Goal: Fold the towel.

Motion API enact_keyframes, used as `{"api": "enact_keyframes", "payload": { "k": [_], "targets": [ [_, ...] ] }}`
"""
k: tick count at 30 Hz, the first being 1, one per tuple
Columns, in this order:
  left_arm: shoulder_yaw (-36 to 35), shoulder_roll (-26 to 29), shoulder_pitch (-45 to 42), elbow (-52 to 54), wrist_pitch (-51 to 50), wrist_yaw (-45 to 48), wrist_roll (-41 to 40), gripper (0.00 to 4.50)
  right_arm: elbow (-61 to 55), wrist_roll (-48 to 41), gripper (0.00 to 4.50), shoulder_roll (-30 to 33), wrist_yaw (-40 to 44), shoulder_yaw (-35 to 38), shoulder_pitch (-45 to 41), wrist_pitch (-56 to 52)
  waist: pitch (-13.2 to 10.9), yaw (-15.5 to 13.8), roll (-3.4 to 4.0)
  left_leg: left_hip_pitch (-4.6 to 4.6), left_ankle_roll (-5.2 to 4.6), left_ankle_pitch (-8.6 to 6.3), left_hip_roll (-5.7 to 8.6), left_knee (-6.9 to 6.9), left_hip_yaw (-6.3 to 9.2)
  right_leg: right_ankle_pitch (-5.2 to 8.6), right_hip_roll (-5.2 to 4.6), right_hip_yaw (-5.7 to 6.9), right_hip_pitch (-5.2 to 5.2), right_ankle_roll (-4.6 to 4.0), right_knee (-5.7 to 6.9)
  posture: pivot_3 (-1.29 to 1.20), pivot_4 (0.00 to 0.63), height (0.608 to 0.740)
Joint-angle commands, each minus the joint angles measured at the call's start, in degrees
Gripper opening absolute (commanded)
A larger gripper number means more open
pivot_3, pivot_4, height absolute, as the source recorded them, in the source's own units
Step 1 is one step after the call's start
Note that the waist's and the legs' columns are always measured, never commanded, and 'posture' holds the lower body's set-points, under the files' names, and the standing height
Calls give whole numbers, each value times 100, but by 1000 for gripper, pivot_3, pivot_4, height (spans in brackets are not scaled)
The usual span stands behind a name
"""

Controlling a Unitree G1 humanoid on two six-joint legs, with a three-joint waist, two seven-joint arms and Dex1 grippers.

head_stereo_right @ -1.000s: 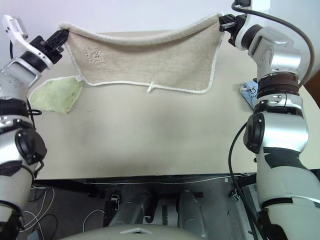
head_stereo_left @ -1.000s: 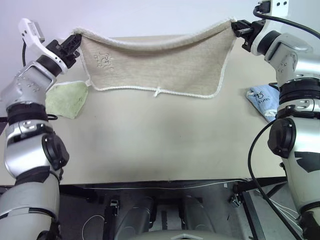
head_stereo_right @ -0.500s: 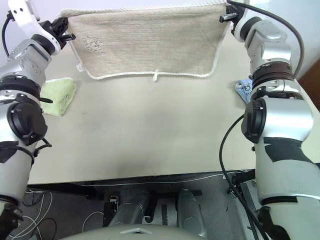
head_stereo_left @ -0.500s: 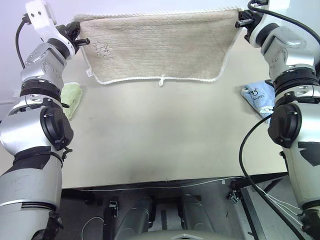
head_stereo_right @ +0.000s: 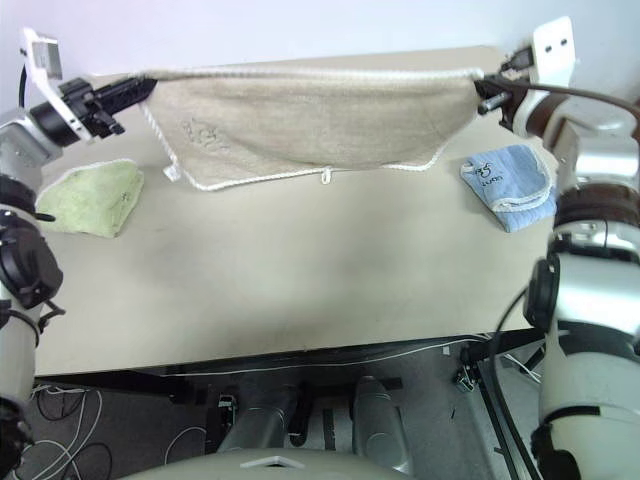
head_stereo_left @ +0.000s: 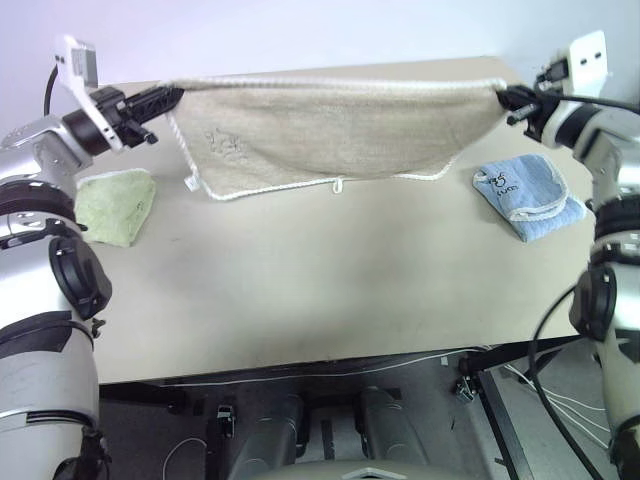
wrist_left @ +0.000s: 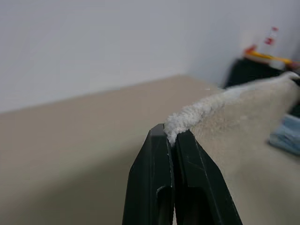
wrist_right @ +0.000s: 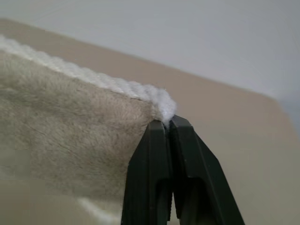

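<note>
Compared with half a second earlier, both arms have spread outward and the right one has dropped, so the towel (head_stereo_left: 335, 135) now hangs lower and nearer the table (head_stereo_left: 300, 280), with its upper edge drawn almost straight between the two grippers. The towel is beige-tan terry with white stitched edging; it is suspended above the far part of the table, its lower hem sagging in a shallow curve, a small white loop at the hem's middle and a faint printed logo near the corner on the robot's left. The left gripper (head_stereo_left: 160, 98) is clamped on the towel's upper left corner, fingers (wrist_left: 157, 178) pressed together on the white edging. The right gripper (head_stereo_left: 507, 97) is likewise pinched tight on the upper right corner. On the table, a folded light green towel (head_stereo_left: 115, 203) lies below the left gripper, and a light blue cloth (head_stereo_left: 530, 198) lies below the right gripper, both apart from the hanging towel.
</note>
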State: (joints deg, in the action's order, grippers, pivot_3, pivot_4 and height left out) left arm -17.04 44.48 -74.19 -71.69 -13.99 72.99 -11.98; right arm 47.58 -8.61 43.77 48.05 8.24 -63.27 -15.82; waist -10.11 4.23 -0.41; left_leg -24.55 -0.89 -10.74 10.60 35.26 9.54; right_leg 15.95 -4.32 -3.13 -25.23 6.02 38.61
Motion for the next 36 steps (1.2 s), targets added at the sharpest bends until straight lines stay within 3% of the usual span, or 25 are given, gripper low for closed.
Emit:
{"api": "enact_keyframes", "payload": {
  "k": [1,4,8,19,25,29,31,36],
  "targets": [
    [98,372,254,691,-445,802,-166,31,-1880,-728,0,509,925,223,661,-1002,0,-20,0,-2,0,0,0,3,0,0,0,1,-1,0,2,0,150,740],
    [142,606,854,1497,-1040,1259,-353,31,-2841,-994,0,1003,1494,272,1458,-1331,0,-34,0,-4,-22,-14,0,15,0,0,-1,1,0,0,10,0,150,740],
    [3,777,1816,2846,-1935,1314,-828,31,-2795,-805,0,1164,1225,272,1671,-1084,0,-21,0,7,-25,-17,0,51,-10,0,-1,-4,11,0,47,0,150,740],
    [-816,1193,5248,6495,-4231,989,-2449,31,-4272,-1603,0,1983,2786,494,3172,-1286,0,-53,5,22,-25,-21,-3,64,-5,1,-3,-5,36,-2,46,0,150,740],
    [-1311,1052,6861,7388,-4359,608,-2814,31,-4535,-1496,0,2033,3039,273,3650,-919,0,-163,6,35,-14,-31,-10,63,-11,9,-6,-8,51,-18,41,0,150,740],
    [-1319,968,7422,7547,-3924,386,-2700,31,-4374,-915,0,2119,3050,-79,4011,-203,0,-267,6,41,-17,-34,-19,64,-24,17,-13,0,69,-31,28,0,150,740],
    [-1225,885,7538,7495,-3436,179,-2458,31,-4093,-692,0,1998,2871,-253,3878,-17,-1,-327,10,39,-20,-35,-41,64,-62,18,-18,7,79,-34,8,0,150,740],
    [-1262,701,7119,7296,-3162,-75,-2707,31,-3672,-441,0,1621,2656,-609,3429,236,-1,-367,9,39,-28,-41,-110,62,-156,17,-21,26,95,-33,-27,0,150,740]
  ]
}}
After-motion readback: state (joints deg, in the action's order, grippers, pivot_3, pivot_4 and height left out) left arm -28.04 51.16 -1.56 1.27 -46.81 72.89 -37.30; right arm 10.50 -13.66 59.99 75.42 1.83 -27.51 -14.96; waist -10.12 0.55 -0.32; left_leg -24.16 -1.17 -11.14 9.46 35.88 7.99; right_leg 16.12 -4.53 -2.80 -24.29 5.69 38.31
